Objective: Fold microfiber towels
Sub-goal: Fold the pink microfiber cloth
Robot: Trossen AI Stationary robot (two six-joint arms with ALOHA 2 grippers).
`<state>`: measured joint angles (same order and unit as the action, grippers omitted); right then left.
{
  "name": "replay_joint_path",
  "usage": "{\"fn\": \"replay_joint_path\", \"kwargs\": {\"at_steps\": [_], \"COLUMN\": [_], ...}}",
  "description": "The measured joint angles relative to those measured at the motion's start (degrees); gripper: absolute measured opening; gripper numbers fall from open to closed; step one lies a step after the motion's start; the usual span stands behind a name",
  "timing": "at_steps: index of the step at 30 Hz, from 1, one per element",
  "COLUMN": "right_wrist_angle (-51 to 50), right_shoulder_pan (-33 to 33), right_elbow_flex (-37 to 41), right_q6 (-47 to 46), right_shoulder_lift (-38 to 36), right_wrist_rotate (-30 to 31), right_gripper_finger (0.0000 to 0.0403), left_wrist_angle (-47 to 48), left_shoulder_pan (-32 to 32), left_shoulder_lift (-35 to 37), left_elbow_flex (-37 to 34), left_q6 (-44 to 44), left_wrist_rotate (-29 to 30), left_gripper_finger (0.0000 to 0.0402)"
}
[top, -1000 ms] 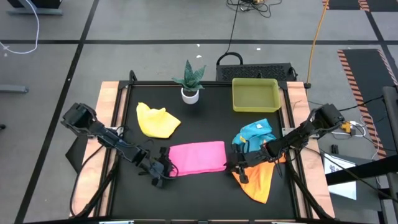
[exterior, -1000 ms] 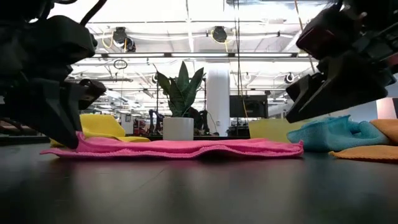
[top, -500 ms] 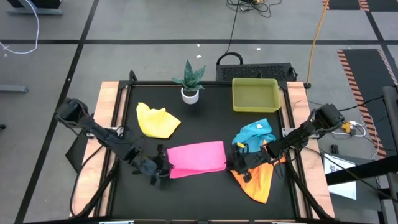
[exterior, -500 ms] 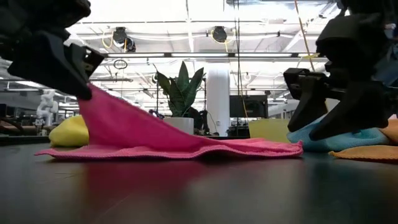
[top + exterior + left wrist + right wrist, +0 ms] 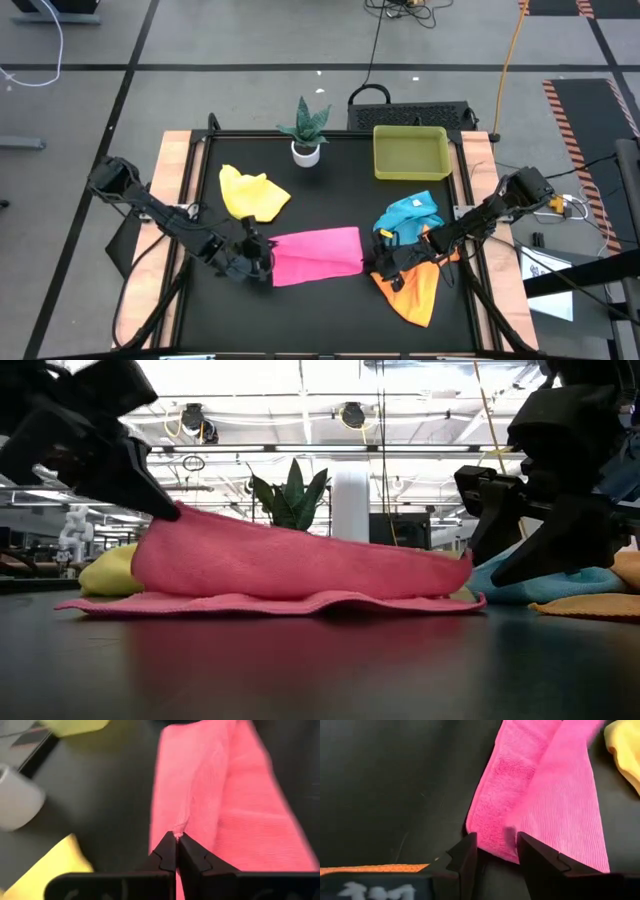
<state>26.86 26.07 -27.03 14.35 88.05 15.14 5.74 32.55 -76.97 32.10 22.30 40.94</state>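
Pinching pink towel (image 5: pixel 200 795) edge, left hand (image 5: pixel 176 851); right hand (image 5: pixel 497 852) just beside

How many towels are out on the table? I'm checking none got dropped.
4: yellow towel back left, pink towel front centre, light blue towel right, orange towel front right. None seems hidden.

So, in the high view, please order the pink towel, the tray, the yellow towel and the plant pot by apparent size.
1. pink towel
2. tray
3. yellow towel
4. plant pot
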Motion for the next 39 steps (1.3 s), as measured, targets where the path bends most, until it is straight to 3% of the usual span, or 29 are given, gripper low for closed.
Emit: {"fn": "replay_joint_path", "kwargs": {"at_steps": [16, 19, 23, 25, 29, 33, 36, 39], "right_wrist_angle": [3.20, 3.04, 3.10, 3.61, 10.31, 18.13, 19.83, 16.22], "right_shoulder_pan": [-4.31, -4.36, -4.34, -4.34, -4.31, -4.11, -4.07, -3.76], "right_elbow_flex": [-0.02, -0.02, -0.02, -0.02, -0.02, -0.04, -0.04, -0.04], "right_q6": [-4.68, -6.00, -6.08, -5.99, -5.12, -0.10, 1.12, -1.80], "right_shoulder_lift": [0.00, 0.00, 0.00, 0.00, -0.32, -0.55, -0.55, -0.55], "right_wrist_rotate": [-1.81, -1.68, -1.70, -1.51, 6.21, 13.47, 12.76, 9.69], "right_gripper_finger": [0.0126, 0.0099, 0.0025, 0.0008, 0.0006, 0.0003, 0.0002, 0.0002], "left_wrist_angle": [0.92, 0.92, 0.89, 0.89, 1.28, 2.18, 2.22, 2.21], "left_shoulder_pan": [-0.01, -0.01, 0.01, 0.01, 1.20, 4.11, 7.46, 10.60], "left_shoulder_lift": [-0.02, -0.02, -0.02, -0.02, 1.81, 7.25, 11.26, 12.60], "left_elbow_flex": [0.00, 0.00, 0.00, 0.00, 0.00, 0.01, 0.02, 0.02], "left_q6": [0.68, 0.68, 0.68, 0.55, -2.22, -6.34, -10.40, -11.88], "left_wrist_rotate": [-0.19, -0.21, -0.47, -0.98, -0.73, 4.03, 6.97, 5.66], "left_gripper_finger": [0.0018, 0.0010, 0.0008, 0.0014, 0.0008, 0.0008, 0.0009, 0.0004]}}
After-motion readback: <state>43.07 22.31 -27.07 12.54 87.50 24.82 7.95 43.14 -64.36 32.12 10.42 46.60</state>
